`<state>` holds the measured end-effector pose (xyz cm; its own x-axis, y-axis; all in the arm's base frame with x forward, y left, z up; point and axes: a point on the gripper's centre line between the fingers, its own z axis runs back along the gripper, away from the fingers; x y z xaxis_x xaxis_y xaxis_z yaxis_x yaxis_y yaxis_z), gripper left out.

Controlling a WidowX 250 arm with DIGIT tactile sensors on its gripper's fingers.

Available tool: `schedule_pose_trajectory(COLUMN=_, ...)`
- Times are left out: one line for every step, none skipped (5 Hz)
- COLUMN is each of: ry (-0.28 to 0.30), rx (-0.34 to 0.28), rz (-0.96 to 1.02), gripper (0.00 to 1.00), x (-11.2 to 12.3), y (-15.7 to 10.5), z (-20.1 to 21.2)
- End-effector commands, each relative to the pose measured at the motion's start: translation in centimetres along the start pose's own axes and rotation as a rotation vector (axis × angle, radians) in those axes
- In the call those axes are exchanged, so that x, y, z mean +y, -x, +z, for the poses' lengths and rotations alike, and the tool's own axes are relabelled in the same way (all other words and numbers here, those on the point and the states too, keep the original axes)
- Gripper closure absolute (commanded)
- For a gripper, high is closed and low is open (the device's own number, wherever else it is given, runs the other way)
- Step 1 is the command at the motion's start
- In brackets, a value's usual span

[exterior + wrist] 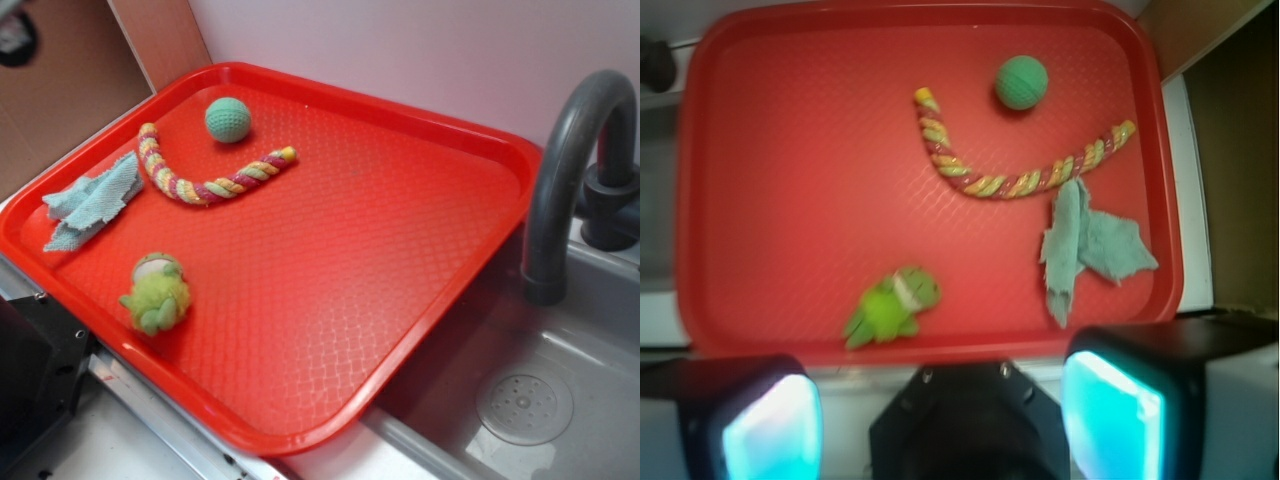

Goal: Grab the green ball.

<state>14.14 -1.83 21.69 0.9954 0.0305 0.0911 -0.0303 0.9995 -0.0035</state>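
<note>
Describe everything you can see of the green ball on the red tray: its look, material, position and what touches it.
The green ball is small, round and teal-green, with a knitted, crocheted-looking surface. It appears whole and rests on the red tray near its far corner in the exterior view. It lies inside the curve of the striped rope toy but apart from it, and nothing else touches it. The claw, seen in the wrist view, stands open, back beyond the tray's opposite edge.

We see a red tray (420,300) holding a curved striped rope (205,180), with a pale blue rag (90,200) just beside one end and a fuzzy lime plush toy (155,293) apart. A grey faucet (565,170) arches over the sink (560,400).
</note>
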Motion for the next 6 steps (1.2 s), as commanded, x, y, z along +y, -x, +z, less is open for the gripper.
schedule_pose_trajectory(ry=-0.026, rx=-0.106, rz=-0.022, gripper=0.00, x=3.0, y=-4.9, z=-3.6)
schedule_pose_trajectory(ry=-0.037, rx=-0.150, rz=0.009, gripper=0.00, x=5.1, y=-7.1, z=-5.7)
schedule_pose_trajectory(ry=-0.088, rx=-0.153, rz=0.045, gripper=0.00, x=7.2, y=-9.6, z=-7.6)
schedule_pose_trajectory(ry=-0.122, rx=-0.157, rz=0.082, gripper=0.00, x=9.1, y=-11.2, z=-8.8)
schedule_pose_trajectory(ry=-0.079, rx=-0.156, rz=0.062, gripper=0.00, x=9.8, y=-12.4, z=-10.2)
schedule_pose_trajectory(ry=-0.074, rx=-0.140, rz=0.070, gripper=0.00, x=10.6, y=-14.0, z=-11.5)
